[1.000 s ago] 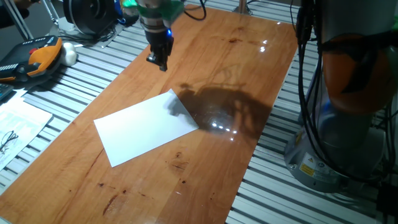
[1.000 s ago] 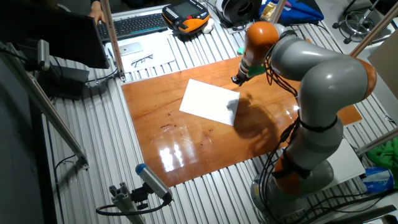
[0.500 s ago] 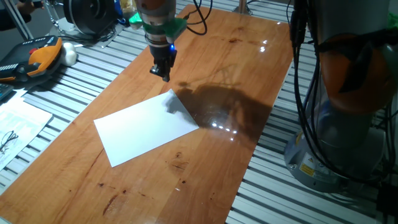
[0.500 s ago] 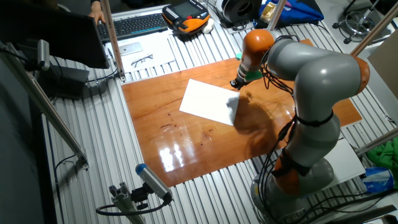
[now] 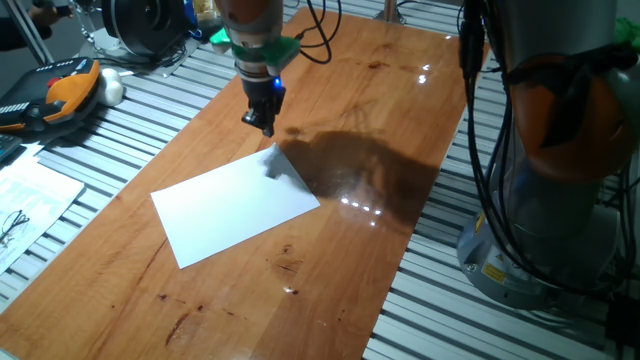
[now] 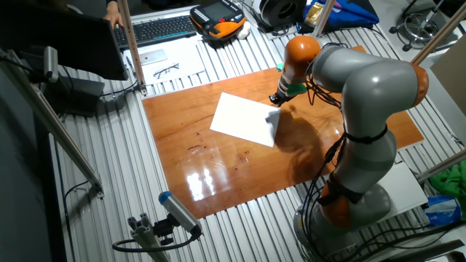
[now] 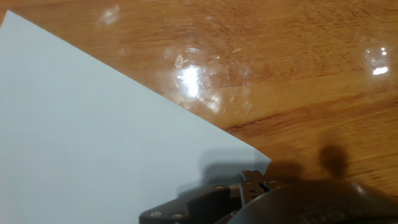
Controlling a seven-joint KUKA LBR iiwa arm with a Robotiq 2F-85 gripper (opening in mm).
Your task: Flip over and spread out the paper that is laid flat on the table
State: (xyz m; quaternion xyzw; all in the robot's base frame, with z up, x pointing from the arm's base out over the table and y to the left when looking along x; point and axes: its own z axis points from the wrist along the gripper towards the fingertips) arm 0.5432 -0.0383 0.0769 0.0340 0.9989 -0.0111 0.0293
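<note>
the pincer (image 6: 276, 99) hovers at the corner of the white paper (image 6: 244, 118) on the table (image 6: 218, 171).

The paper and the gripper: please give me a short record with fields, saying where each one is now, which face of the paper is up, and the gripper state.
paper: flat on the table, plain white face up
paper corner nearest gripper: the far corner, by the shadow
gripper: above that corner, pointing down
contact: the tips do not touch the sheet
gripper state: fingers look close together, not certain
flip: not yet done

Paper (image 5: 235, 207) plain white; table (image 5: 380, 110) glossy reddish-brown, dark grain streaks; arm (image 6: 364, 94) grey, orange joints.
</note>
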